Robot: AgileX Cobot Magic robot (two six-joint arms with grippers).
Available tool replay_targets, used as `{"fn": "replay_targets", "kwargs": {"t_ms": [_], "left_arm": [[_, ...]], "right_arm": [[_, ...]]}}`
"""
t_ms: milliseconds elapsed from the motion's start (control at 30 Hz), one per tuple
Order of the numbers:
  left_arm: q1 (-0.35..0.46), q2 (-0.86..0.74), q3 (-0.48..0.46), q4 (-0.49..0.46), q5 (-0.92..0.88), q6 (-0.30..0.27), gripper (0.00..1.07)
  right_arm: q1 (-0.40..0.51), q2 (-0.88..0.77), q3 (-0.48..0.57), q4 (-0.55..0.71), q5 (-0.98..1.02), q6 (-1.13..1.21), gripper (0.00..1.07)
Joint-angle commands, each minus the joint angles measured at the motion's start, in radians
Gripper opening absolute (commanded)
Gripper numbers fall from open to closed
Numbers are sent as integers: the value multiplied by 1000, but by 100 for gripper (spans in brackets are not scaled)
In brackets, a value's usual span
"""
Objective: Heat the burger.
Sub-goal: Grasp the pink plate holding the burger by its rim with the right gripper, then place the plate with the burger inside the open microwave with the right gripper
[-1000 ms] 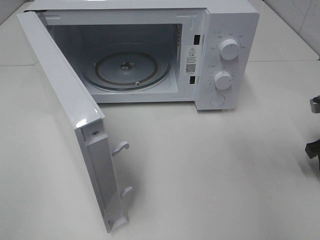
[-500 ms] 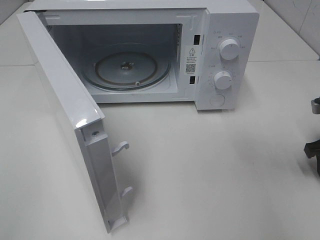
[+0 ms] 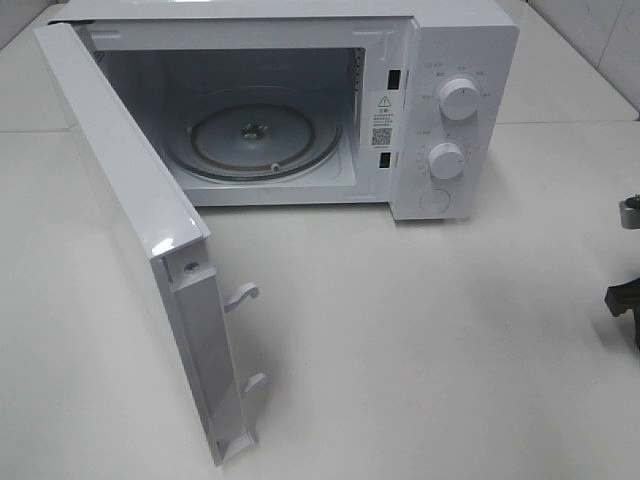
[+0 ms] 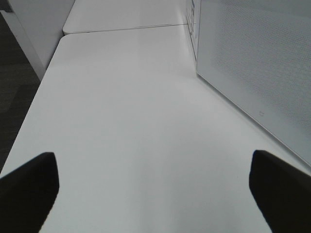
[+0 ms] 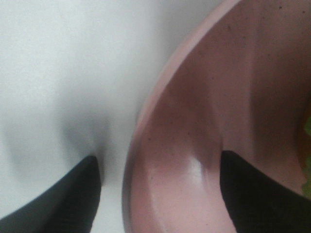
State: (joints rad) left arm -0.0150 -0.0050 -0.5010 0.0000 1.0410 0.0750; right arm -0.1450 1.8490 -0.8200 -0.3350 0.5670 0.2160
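In the right wrist view the round pink plate (image 5: 194,145) fills the right part of the picture. My right gripper (image 5: 158,158) straddles its rim: one finger stands outside over the white table, the other inside the plate, with gaps on both sides, so it is open. Of the burger only a green sliver (image 5: 307,127) shows at the picture's edge. The exterior view shows neither plate nor burger, only a dark part of the right arm (image 3: 625,298) at the right edge. My left gripper (image 4: 151,160) hangs wide open and empty over bare table beside the microwave door (image 4: 252,63).
The white microwave (image 3: 455,110) stands at the back of the table, with its glass turntable (image 3: 252,135) bare. Its door (image 3: 140,230) swings out far to the front left, two latch hooks (image 3: 243,294) jutting from its edge.
The visible part of the right arm at the right edge has shifted slightly inward. Microwave and door have not moved.
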Motion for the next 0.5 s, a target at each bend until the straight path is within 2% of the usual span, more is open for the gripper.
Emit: {"fn": "replay_targets", "kwargs": {"t_ms": [33, 67, 100, 133, 167, 200, 500], "left_arm": [[-5, -20, 2, 5, -7, -2, 101], [-5, -20, 2, 5, -7, -2, 101], [-5, -20, 2, 5, -7, -2, 101], [-5, -20, 2, 5, -7, -2, 101], [-5, -20, 2, 5, -7, -2, 101], [-5, -20, 2, 5, -7, -2, 101], [-5, -20, 2, 5, -7, -2, 101]], "right_arm": [[-6, 27, 8, -12, 15, -17, 47], [-6, 27, 8, -12, 15, -17, 47], [-6, 27, 8, -14, 15, -20, 28], [-6, 27, 8, -14, 15, -19, 19], [-6, 27, 8, -14, 15, -19, 19], [-6, 27, 8, -14, 17, -19, 2], [-6, 27, 8, -8, 23, -16, 0]]}}
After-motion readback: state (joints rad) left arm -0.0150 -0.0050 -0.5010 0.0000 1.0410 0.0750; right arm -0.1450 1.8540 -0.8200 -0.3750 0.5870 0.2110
